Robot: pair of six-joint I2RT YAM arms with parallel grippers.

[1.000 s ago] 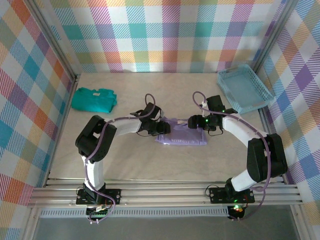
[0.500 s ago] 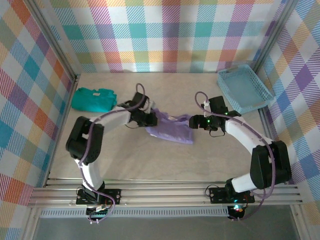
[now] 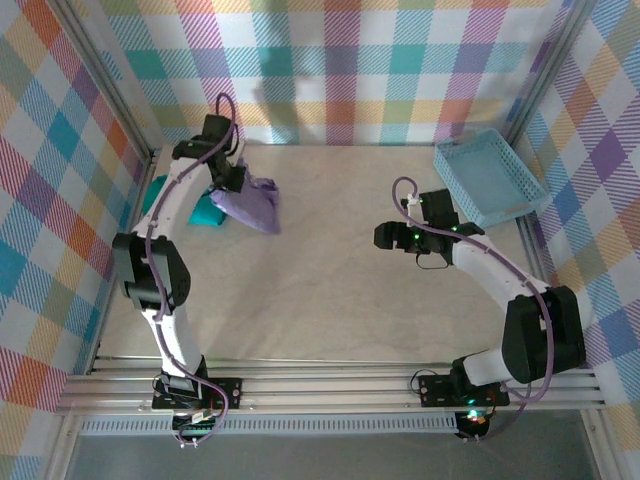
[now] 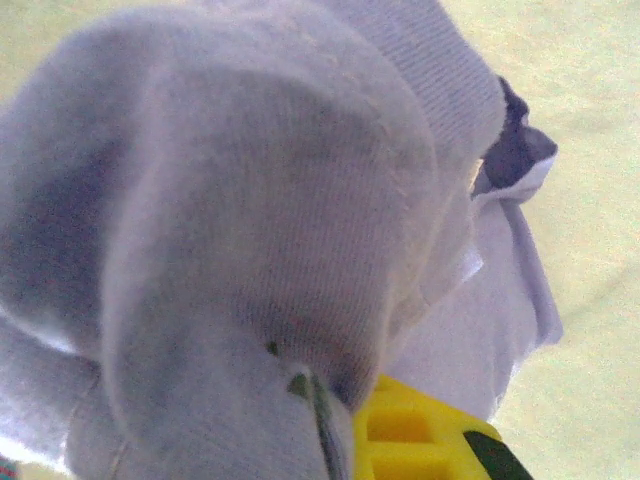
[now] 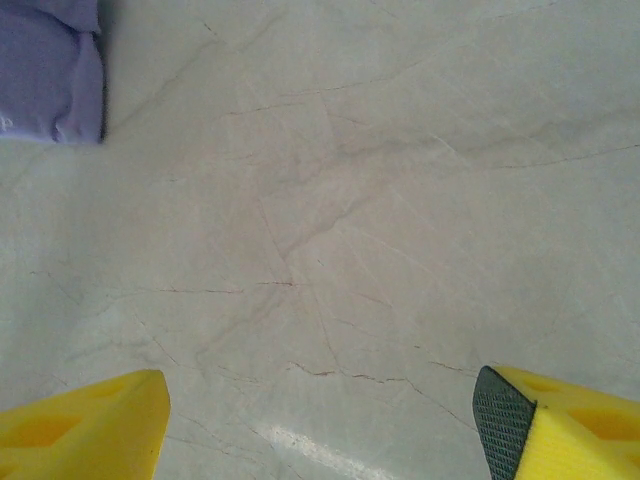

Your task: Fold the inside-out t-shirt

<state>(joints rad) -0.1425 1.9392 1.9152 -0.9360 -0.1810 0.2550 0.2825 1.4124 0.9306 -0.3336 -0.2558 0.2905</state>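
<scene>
Lavender shirt [image 3: 253, 206] is gripped, bunched, by the clenched left gripper [image 3: 233, 186] at far left, above the teal garment [image 3: 207, 214]. The right gripper [image 3: 386, 236] hangs released mid-table. Carrying is judged underway; lowering and flat release are called for.

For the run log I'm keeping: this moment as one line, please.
left gripper: shut on t-shirt, bunched, far-left by teal garment | right gripper: open, empty, over table | fold: done
</scene>
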